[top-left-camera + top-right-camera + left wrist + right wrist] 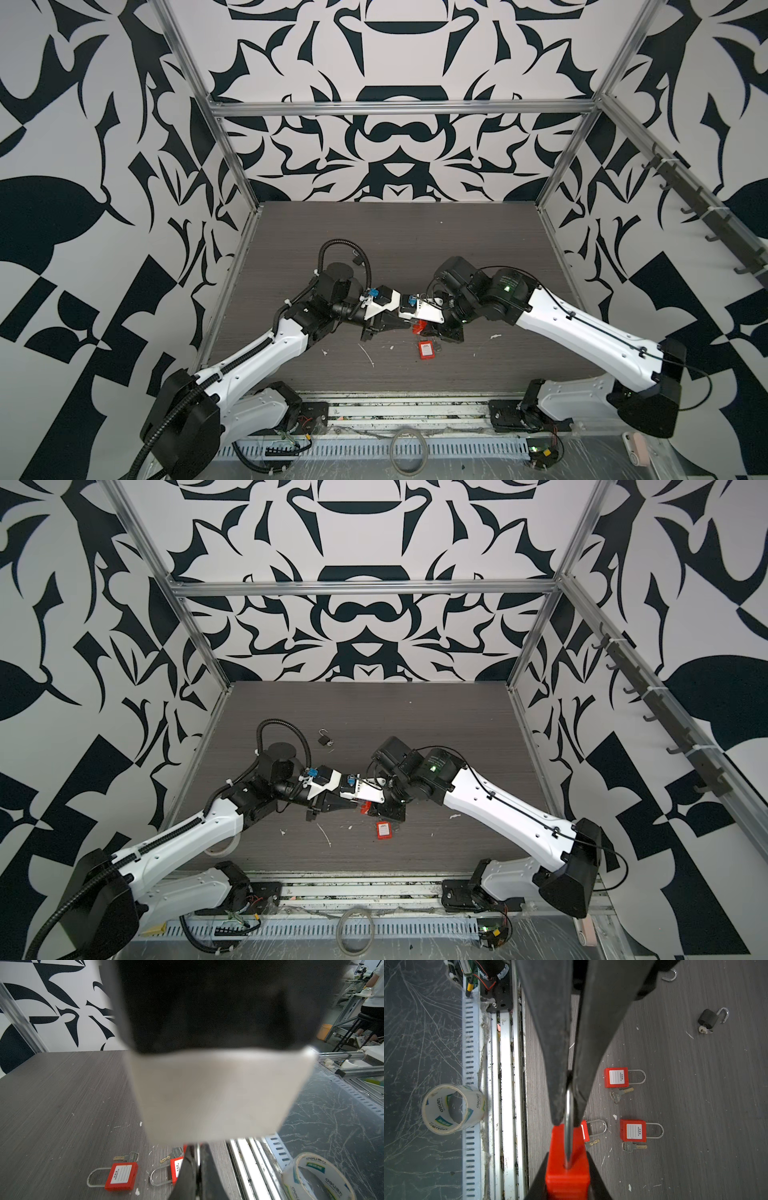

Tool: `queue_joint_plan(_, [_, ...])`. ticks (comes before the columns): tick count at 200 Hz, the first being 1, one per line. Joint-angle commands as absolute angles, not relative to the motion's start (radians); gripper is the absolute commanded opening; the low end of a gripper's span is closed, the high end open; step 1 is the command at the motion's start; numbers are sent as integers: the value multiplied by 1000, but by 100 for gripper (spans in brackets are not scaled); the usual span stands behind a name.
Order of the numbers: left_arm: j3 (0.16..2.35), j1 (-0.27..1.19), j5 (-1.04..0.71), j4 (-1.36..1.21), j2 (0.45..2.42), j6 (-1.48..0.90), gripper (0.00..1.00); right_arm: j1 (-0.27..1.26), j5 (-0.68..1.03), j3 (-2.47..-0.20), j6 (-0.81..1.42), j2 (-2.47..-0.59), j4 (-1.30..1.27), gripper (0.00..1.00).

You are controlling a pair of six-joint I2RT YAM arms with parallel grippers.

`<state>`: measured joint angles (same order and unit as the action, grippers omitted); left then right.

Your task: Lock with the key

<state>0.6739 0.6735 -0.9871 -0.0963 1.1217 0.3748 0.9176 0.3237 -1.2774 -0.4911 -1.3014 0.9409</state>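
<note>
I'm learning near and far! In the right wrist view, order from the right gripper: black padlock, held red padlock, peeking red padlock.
1. Held red padlock: body in the right gripper's jaws.
2. Peeking red padlock: on the table just beyond.
3. Black padlock: far across it.

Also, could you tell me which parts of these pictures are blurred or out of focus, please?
Left wrist view: a black-and-white block, too close to focus, fills the middle as blur; the table beneath is sharp. Right wrist view: the held red padlock is slightly soft, a labelled padlock lying on the table crisp. Both top views: evenly lit, in focus throughout.
</note>
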Motion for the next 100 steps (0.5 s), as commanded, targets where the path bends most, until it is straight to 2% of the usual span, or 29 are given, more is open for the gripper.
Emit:
queue_joint_plan(1, [653,686,-998,-139,1138,360,0,928,447,-1343,-507,-1308,745,22])
queue_joint_plan(73, [646,662,-1023,-229,1188,293,0,927,399,-1353,-518,-1335,657,24])
queue_joint_plan(100, [642,627,-1063,-317,1208,239,0,921,365,-1382,-495,-1331,732,40])
